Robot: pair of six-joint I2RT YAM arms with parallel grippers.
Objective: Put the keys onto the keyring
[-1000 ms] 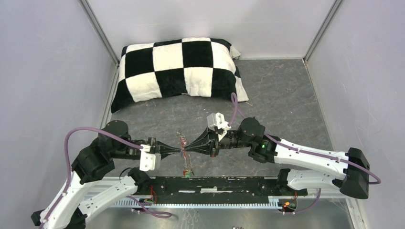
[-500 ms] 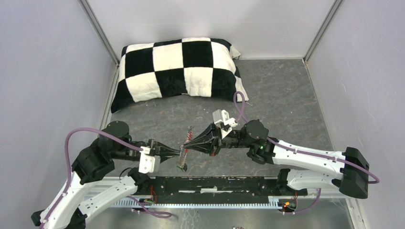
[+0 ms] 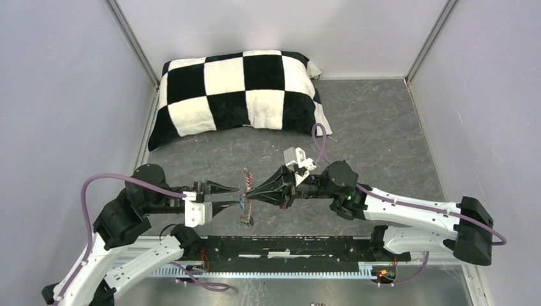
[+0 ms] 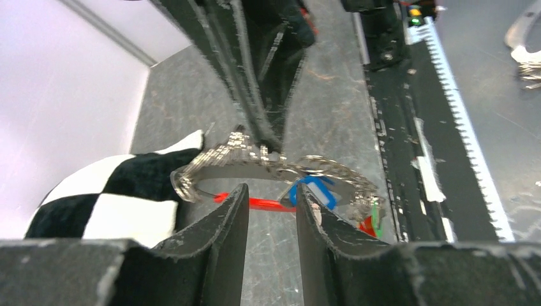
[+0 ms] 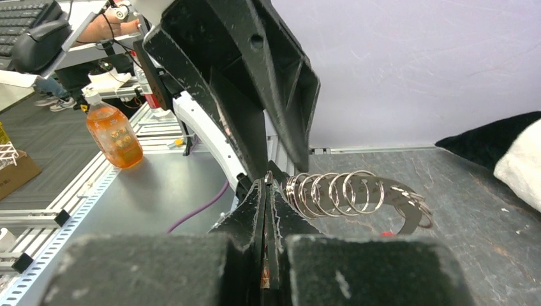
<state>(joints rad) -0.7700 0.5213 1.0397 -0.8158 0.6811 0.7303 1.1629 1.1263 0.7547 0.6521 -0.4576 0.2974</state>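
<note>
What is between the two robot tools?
The keyring, pinched by the right tool, hangs just off the open left tool; the top and left wrist views show it.

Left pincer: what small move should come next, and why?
Probably ease forward and close on the blue key tag. The left pincer stands open with the tag just past its fingertips, while the right pincer, shut, holds the keyring in front.

1. Carrying surface: a table with a dark grey, mottled top marked by faint pale streaks.
2. Lying directly on it: one black-and-white checkered cushion, on the far side, left of centre.
3. Near edge: a black mounting rail runs along it.
</note>
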